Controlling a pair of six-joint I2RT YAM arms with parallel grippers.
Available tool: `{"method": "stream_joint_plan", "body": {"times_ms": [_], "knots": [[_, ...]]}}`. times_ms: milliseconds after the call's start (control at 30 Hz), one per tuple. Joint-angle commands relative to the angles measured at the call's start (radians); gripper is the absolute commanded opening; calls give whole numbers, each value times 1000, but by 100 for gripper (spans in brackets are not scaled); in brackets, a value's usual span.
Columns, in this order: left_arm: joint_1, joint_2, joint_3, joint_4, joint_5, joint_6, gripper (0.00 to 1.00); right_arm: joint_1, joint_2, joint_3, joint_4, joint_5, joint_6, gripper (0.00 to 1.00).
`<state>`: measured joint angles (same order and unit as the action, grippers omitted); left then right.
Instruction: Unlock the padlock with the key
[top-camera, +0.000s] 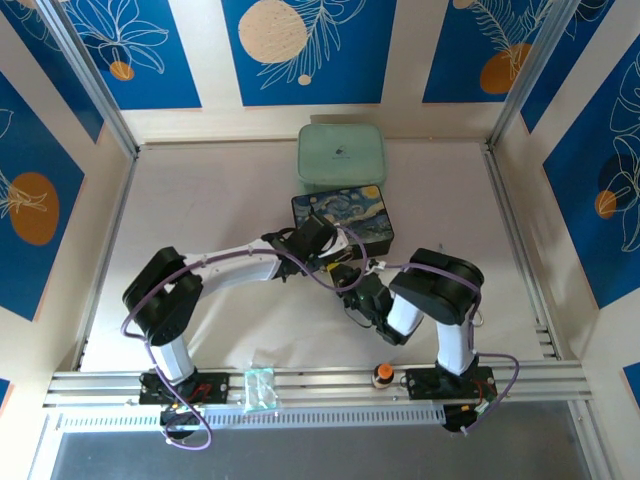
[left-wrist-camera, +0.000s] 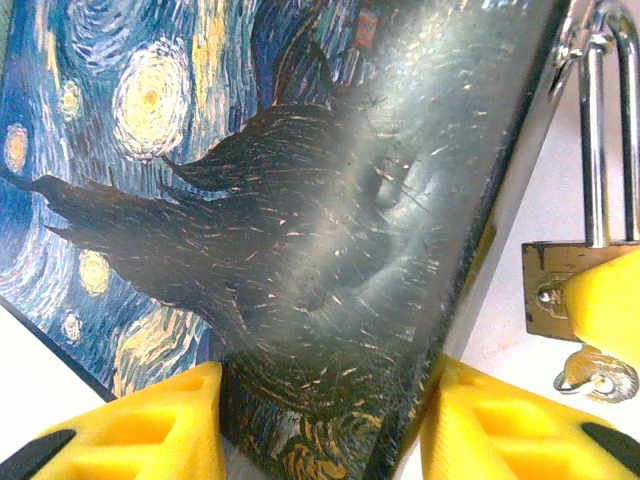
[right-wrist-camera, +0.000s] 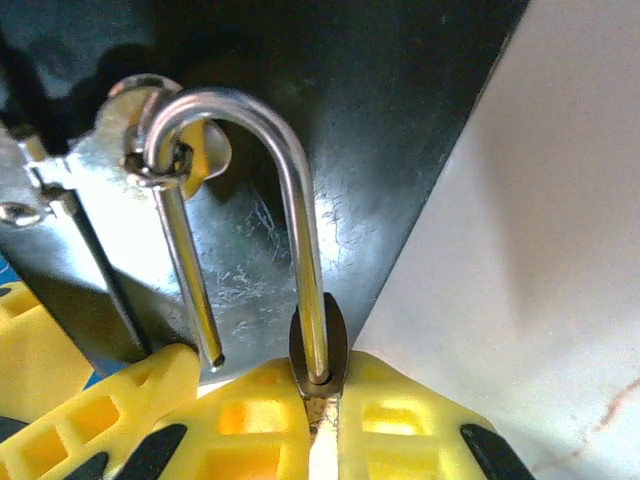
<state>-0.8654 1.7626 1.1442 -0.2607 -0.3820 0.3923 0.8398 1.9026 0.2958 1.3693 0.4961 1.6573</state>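
Two holds: painted box (left-wrist-camera: 330, 230) is clamped by left gripper (left-wrist-camera: 320, 420), padlock (left-wrist-camera: 550, 285) pinched by right gripper (right-wrist-camera: 320, 400); box should be braced while the freed shackle (right-wrist-camera: 303, 230) is unhooked.

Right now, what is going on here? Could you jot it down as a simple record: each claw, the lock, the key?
left gripper: closed across the painted box, a finger on each side
right gripper: clamped on the padlock body
shackle: hooked through the box's hasp; one leg's end appears free of the body
key: probably the small silver piece just under the padlock; can't tell if it is in the keyhole
behind the box: green container
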Motion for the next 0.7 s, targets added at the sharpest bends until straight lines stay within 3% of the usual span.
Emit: {"method": "stream_joint_plan", "body": {"times_ms": [0,100,167,267,433,500,667], "knots": [[25,89,-108,-149,28,13,45,-32,-6,-33,-63,74,24,4],[28,86,-118,-149,24,11,45,-74,5,-36,-45,3,40,5],[28,84,-127,-143,18,8,43,-106,-18,-18,-212,-72,116,5],[28,75,-144,-129,23,5,41,-81,-36,-24,-317,-23,131,5],[28,74,-140,-123,21,-4,38,-56,96,-89,-93,83,229,5],[28,72,-135,-125,28,-1,38,-74,186,-65,-11,33,239,5],[28,74,-125,-150,14,-1,38,-58,242,-36,-5,33,205,5]]}}
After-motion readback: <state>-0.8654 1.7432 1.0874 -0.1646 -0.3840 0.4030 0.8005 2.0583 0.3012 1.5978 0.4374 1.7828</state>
